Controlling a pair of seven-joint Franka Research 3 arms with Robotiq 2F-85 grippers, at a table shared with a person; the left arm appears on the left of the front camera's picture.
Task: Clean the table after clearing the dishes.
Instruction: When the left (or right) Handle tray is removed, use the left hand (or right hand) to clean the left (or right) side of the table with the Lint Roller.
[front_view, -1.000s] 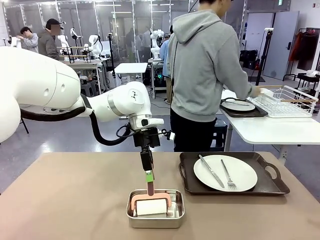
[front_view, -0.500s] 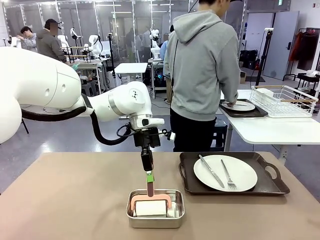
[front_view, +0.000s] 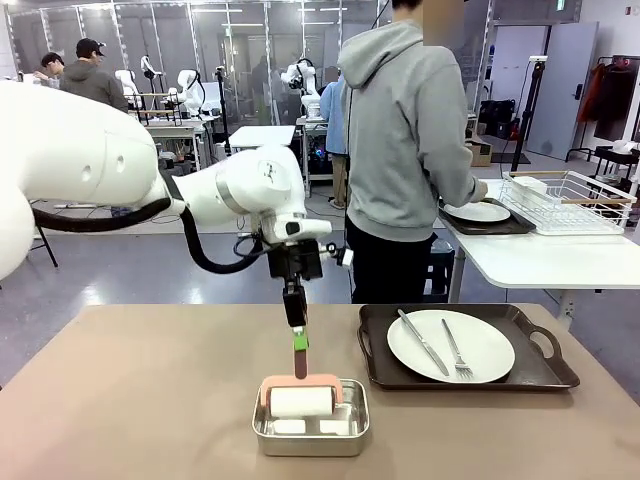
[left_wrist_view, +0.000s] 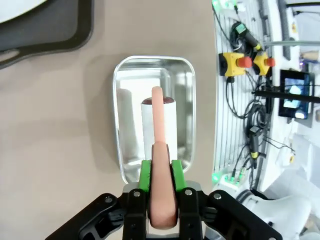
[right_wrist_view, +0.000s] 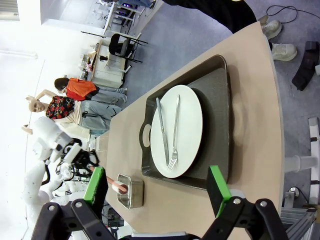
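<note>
— Two trays: where are they?
— One dark brown handled tray (front_view: 535, 375) sits lower right in the front view on the tan-brown table (front_view: 140, 400), near its far edge. It bears a round white plate (front_view: 480, 355) with a metal knife (front_view: 423, 342) and fork (front_view: 456, 350). The second tray (front_view: 510, 226), with a second plate (front_view: 480, 212), lies middle right on the white side table (front_view: 540, 262), beside a white wire rack (front_view: 570, 200) and in front of a person in a grey hoodie (front_view: 405, 140).
— Room to move?
— I see bare tabletop across the left half. A small steel rectangular pan (front_view: 310, 432) sits bottom centre, apart from the tray.
— Grippers?
— My left gripper (front_view: 300, 345) pinches the pink handle of a white lint roller (front_view: 300, 402) over the pan. My right gripper (right_wrist_view: 156, 175) is spread, pads (right_wrist_view: 218, 182) well apart. The screen (left_wrist_view: 295, 92) at the left wrist view's right edge is too small to read.
</note>
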